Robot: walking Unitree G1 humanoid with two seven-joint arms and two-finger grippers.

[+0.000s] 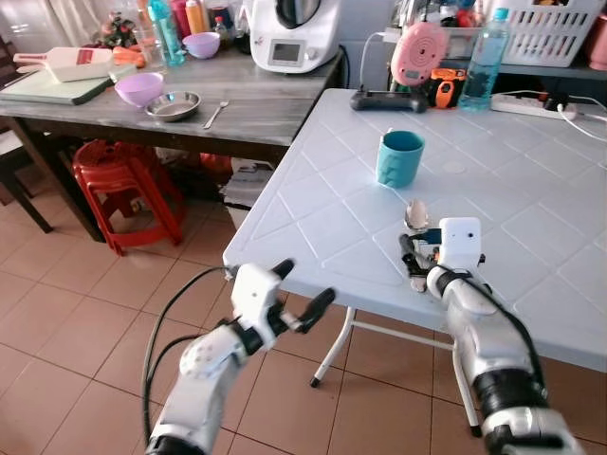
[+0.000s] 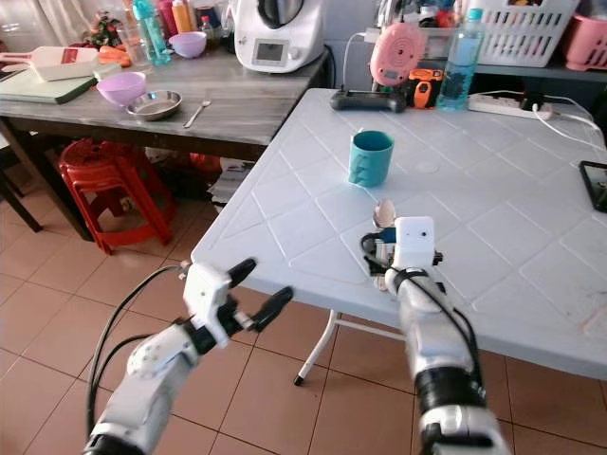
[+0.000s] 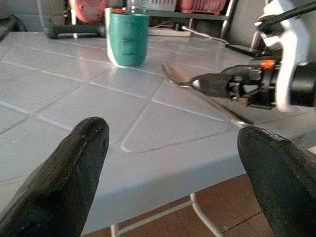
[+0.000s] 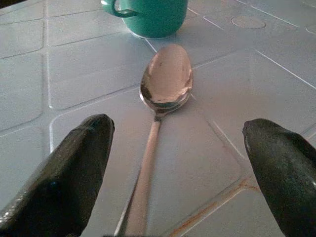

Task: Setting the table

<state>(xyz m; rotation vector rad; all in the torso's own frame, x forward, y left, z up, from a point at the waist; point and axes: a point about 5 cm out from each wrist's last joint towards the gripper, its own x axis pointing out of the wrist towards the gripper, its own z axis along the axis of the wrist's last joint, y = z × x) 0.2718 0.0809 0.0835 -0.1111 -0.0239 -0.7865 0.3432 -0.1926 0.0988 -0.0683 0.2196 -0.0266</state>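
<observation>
Teal mug (image 1: 400, 157) and spoon (image 4: 165, 84) already sit on your desk (image 1: 531, 218), right gripper (image 1: 414, 258) fingers apart around the spoon's handle, left gripper (image 1: 302, 291) open just off the edge; more settings likely remain.

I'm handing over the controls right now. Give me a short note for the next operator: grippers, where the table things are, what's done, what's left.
Right gripper: open, low over the white table near its front edge, fingers either side of the spoon's handle.
Left gripper: open, empty, off the table's front edge.
Spoon: flat on the table, bowl toward the teal mug, which stands upright just beyond.
Done: mug and spoon placed.
Left: pull the right arm back; a fork, bowls and a metal dish sit on the wooden side table.
</observation>
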